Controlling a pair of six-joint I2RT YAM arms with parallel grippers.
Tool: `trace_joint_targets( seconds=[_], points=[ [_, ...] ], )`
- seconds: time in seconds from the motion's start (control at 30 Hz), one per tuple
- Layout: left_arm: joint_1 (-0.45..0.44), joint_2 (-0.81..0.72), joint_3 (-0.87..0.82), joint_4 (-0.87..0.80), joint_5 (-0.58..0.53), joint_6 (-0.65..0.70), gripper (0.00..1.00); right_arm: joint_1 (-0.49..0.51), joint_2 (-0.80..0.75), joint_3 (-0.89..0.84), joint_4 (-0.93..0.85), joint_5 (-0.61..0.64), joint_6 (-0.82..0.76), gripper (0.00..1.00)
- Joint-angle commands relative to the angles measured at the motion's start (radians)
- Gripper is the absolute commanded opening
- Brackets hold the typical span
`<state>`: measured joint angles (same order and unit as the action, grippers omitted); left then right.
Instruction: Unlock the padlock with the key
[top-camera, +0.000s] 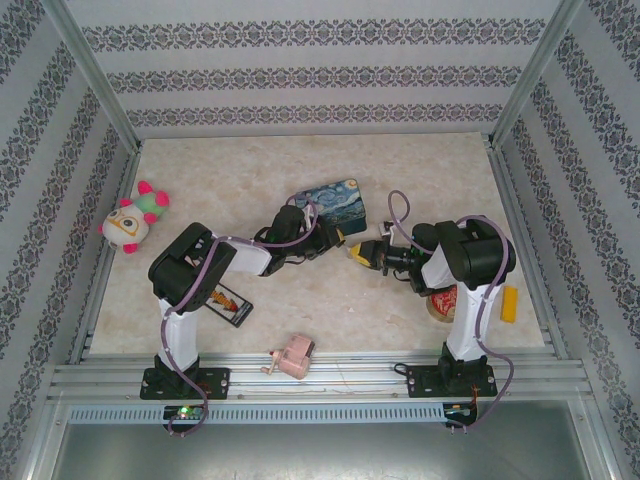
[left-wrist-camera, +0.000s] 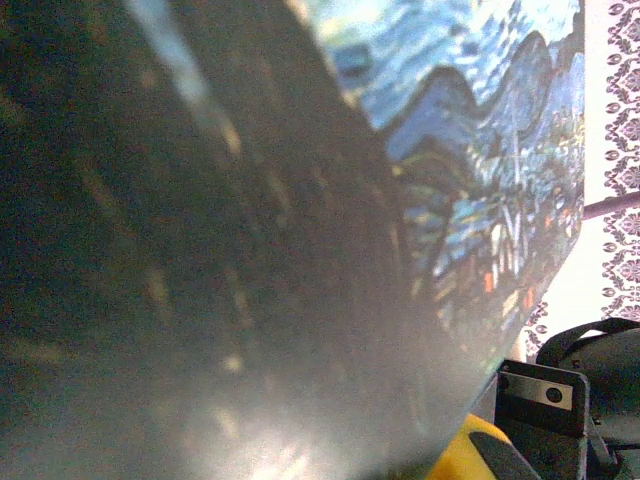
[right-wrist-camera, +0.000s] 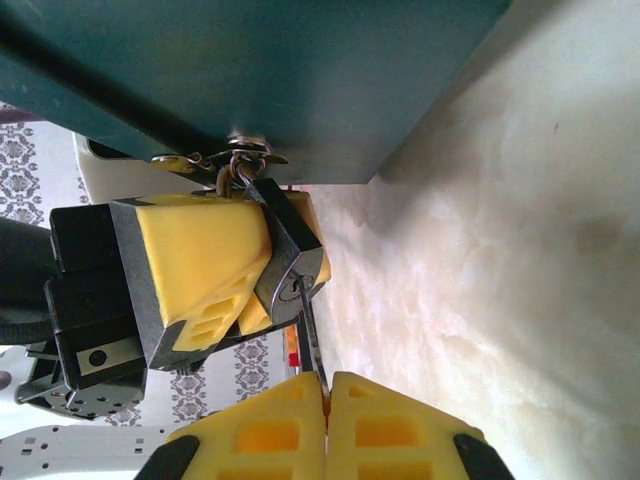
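Padlock (right-wrist-camera: 285, 262): small dark body, hanging by its shackle from the hasp (right-wrist-camera: 243, 150) at the edge of the blue tin (right-wrist-camera: 250, 70); tilted, keyway end turned toward the right wrist camera; pale table (right-wrist-camera: 520, 250) beyond.

Key (right-wrist-camera: 309, 338): thin dark shank, tip at the keyway mouth, touching the padlock; how deep it sits cannot be told.

Right gripper (right-wrist-camera: 326, 405): yellow fingers pressed together on the key's head; shank comes out of the seam between them.

Left gripper (right-wrist-camera: 255, 262): clamped on the padlock body; one yellow finger (right-wrist-camera: 195, 255) flat against its side, a sliver of the other behind; it steadies the lock at the tin.

From above: both grippers meet nose to nose just in front of the tin, mid-table; plush toy (top-camera: 130, 222) far left and pink gadget (top-camera: 290, 358) near the front edge, both well apart from the work.

Step in hand, by my reading: seating the key; turn not yet made; shackle looks closed.

Next move calls for a straight push along the keyway until the key bottoms, then a roll of the right wrist while the left holds firm. The key is slim, so side load may bend it or let it slip; the lock swinging on the hasp is the other risk.
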<state>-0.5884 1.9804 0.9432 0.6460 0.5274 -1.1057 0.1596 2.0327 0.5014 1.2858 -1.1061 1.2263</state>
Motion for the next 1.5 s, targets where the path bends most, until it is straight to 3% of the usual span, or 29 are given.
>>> trace_joint_targets(
  seconds=[0.0, 0.1, 0.5, 0.57, 0.83, 1.2, 1.47],
  points=[
    [-0.039, 0.020, 0.010, 0.016, 0.182, -0.041, 0.06, 0.018, -0.002, 0.064, 0.101, 0.059, 0.027, 0.00],
    [-0.039, 0.019, 0.007, 0.022, 0.165, -0.048, 0.15, 0.018, -0.014, 0.048, 0.101, 0.083, 0.060, 0.00],
    [-0.040, 0.039, 0.012, 0.077, 0.018, -0.049, 0.26, 0.018, -0.016, -0.022, 0.099, 0.184, 0.044, 0.00],
    [-0.039, 0.048, 0.006, 0.096, 0.001, -0.059, 0.33, 0.018, -0.013, -0.026, 0.099, 0.190, 0.043, 0.00],
    [-0.041, 0.036, -0.042, 0.119, -0.116, -0.067, 0.41, 0.033, -0.017, -0.039, 0.100, 0.195, 0.045, 0.00],
    [-0.054, -0.029, -0.031, -0.055, -0.291, 0.026, 0.40, 0.052, -0.032, -0.082, 0.099, 0.221, 0.039, 0.00],
    [-0.065, -0.055, -0.024, -0.126, -0.347, 0.083, 0.42, 0.079, -0.073, -0.138, 0.099, 0.258, 0.037, 0.00]
  ],
)
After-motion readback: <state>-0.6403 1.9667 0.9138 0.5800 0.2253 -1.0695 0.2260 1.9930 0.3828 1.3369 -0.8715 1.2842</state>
